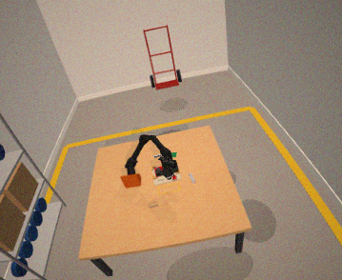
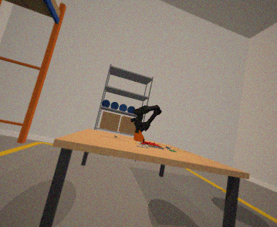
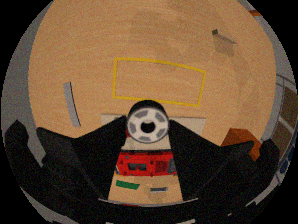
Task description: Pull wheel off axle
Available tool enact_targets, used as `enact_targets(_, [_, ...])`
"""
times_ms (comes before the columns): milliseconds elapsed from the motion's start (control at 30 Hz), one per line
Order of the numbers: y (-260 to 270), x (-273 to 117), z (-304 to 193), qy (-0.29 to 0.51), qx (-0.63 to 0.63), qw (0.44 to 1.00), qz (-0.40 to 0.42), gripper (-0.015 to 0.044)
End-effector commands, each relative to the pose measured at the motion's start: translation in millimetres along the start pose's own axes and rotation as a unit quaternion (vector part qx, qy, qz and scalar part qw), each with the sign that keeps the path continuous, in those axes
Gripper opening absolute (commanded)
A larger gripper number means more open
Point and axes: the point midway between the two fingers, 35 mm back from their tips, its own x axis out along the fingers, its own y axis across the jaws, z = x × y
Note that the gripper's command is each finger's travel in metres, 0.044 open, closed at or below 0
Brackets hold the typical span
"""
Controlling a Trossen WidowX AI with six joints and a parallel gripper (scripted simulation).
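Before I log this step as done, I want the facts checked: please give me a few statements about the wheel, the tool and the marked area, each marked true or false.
1. The tool is shut on the wheel. True.
2. The wheel lies inside the yellow marked area. False: it sits between the fingers, short of the outline.
3. The marked area has nothing inside it. True.
4. The tool is open and touching nothing. False: it grips the wheel.
5. A red block shows below the wheel in the wrist view. True.
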Motion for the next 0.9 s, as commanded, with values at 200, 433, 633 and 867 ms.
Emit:
enact_targets(200, [-25, 3, 29, 0.003, -0.001, 1.000, -0.006, 0.0000])
enact_targets(433, [-25, 22, 28, 0.004, -0.001, 1.000, -0.006, 0.0000])
enact_targets(633, [-23, 39, 29, 0.003, -0.001, 1.000, -0.006, 0.0000])
enact_targets(867, [-24, 85, 28, 0.004, -0.001, 1.000, -0.006, 0.0000])
